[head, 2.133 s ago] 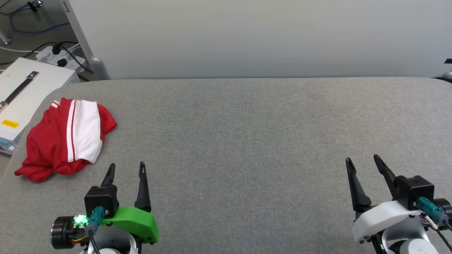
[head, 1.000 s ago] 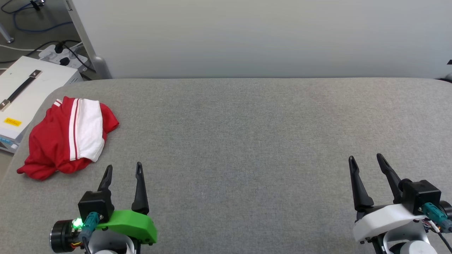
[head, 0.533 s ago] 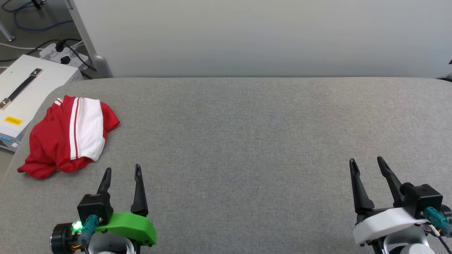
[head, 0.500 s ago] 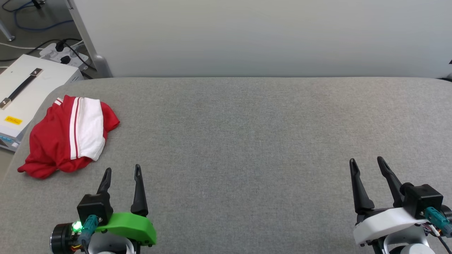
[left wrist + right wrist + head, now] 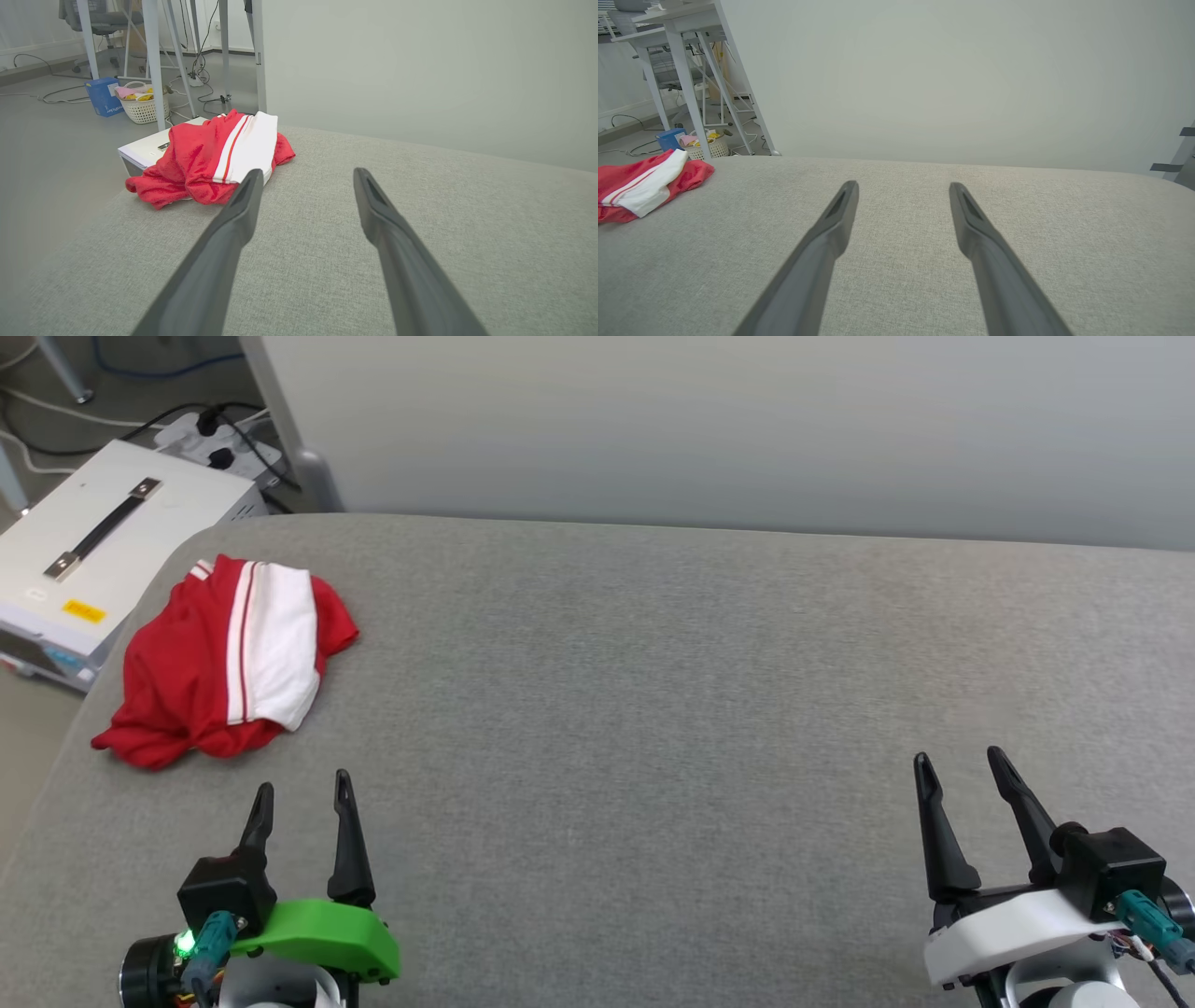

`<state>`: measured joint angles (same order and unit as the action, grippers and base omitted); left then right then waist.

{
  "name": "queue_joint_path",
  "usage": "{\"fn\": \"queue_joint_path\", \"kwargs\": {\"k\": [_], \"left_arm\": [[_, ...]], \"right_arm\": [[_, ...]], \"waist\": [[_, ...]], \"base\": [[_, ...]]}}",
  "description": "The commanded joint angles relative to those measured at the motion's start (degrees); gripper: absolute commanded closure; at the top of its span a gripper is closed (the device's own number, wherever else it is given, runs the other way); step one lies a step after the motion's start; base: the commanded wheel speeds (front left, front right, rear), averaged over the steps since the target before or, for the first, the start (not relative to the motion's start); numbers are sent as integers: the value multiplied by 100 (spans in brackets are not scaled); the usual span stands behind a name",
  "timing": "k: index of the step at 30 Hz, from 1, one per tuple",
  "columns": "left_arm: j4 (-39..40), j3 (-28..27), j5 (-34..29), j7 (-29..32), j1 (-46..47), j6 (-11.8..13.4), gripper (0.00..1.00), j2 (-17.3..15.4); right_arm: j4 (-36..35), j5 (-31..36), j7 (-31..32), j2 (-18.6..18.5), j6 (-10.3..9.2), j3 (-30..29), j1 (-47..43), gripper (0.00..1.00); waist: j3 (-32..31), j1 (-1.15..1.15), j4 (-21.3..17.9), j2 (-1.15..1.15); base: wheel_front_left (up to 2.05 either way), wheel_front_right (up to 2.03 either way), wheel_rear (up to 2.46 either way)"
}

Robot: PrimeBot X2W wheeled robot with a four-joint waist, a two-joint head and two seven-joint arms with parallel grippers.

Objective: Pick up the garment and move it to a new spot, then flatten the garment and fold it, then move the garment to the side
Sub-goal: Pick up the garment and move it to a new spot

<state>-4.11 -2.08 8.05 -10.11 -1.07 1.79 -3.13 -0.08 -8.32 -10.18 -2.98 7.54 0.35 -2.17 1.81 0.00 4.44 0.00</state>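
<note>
A crumpled red-and-white garment lay bunched at the far left of the grey fabric-covered table, close to its left edge, with a white case standing just beyond that edge. The left gripper hovered on the near side of the garment, fingers spread and empty. The right gripper, likewise open and holding nothing, sat well apart at the near right.
</note>
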Motion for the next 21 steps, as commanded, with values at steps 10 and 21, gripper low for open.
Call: {"fn": "queue_joint_path", "kwargs": {"k": [10, 21], "left_arm": [[-93, -182, 259, -171, 128, 63, 0, 19], [-147, -289, 543, -299, 82, 129, 0, 22]], "right_arm": [[-85, 133, -168, 8, -4, 224, 29, 0], [-115, 178, -295, -47, -5, 460, 68, 0]], "waist": [[212, 0, 889, 0], [263, 0, 1740, 0]], "base": [[0, 0, 0], [0, 0, 0]]}}
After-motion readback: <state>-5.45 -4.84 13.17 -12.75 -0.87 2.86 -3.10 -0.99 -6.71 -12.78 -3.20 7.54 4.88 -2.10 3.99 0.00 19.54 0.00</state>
